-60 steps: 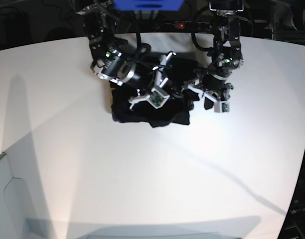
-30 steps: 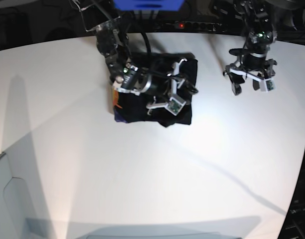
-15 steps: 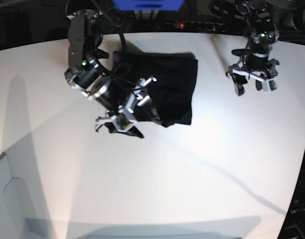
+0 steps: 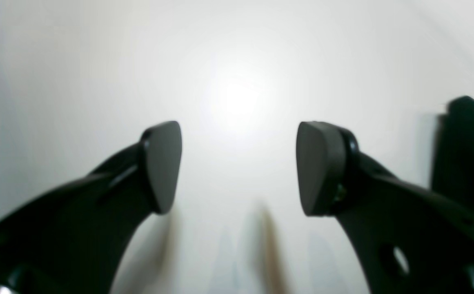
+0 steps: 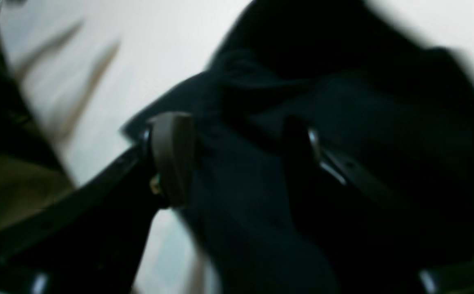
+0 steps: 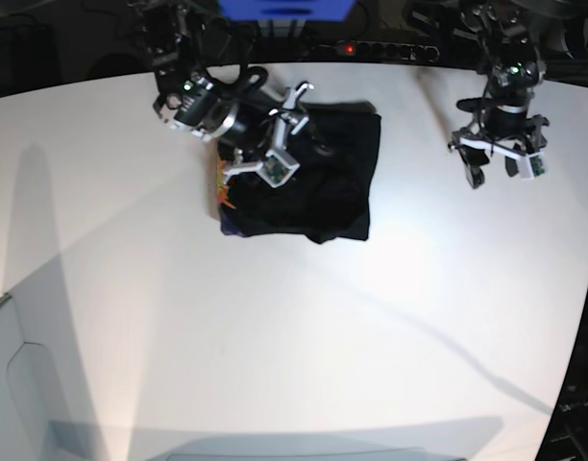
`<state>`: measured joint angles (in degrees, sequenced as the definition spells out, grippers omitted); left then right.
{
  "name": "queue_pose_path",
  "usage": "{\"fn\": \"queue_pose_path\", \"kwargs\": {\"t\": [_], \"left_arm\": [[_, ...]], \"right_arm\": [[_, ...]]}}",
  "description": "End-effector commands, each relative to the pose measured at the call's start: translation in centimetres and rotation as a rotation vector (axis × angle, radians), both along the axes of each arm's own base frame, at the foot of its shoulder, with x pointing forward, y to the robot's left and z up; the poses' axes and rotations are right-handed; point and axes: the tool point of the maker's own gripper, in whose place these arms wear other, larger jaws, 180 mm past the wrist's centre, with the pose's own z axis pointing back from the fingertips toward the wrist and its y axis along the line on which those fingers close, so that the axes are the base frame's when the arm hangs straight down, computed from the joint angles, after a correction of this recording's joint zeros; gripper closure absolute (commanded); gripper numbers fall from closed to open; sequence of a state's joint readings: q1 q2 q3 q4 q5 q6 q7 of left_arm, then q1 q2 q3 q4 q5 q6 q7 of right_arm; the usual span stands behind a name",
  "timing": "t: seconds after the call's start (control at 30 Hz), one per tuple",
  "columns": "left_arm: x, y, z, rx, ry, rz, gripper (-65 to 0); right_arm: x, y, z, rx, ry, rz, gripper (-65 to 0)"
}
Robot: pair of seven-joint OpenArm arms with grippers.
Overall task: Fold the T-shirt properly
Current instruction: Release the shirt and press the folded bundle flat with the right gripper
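black pads of the right gripper (image 5: 237, 159) stand apart above the shirt (image 6: 318, 182), cloth between them but not pinched, likely set to tidy a loose edge. the left gripper (image 4: 239, 165) hangs open over bare table (image 6: 304, 336), well clear of the shirt, out of the way. the shirt lies bunched in a rough rectangle, orange print peeking out from under one edge.

No readable text anywhere, honestly. The shirt (image 6: 318, 182) shows just a sliver of orange and purple print at its left edge, with no letters I can make out.
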<state>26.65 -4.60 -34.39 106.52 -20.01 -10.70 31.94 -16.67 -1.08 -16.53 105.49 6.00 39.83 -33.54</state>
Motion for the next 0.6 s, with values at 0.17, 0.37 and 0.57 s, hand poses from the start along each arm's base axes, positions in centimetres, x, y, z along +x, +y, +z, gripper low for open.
{"fn": "queue_pose_path", "kwargs": {"t": [0.17,0.37,0.57], "left_arm": [[0.2,2.2,3.2,0.067,-0.081,0.039,-42.4],[-0.1,3.1,3.7,0.081,-0.087,0.062,-42.4],[-0.1,3.1,3.7,0.081,-0.087,0.062,-42.4]], "right_arm": [[-2.1,3.5,3.7,0.059,-0.116,0.181,-35.1],[0.8,-0.1,4.6,0.023,-0.173,0.068,-35.1],[4.9,-6.9,4.1,-0.057,-0.192,-0.138,-35.3]]}}
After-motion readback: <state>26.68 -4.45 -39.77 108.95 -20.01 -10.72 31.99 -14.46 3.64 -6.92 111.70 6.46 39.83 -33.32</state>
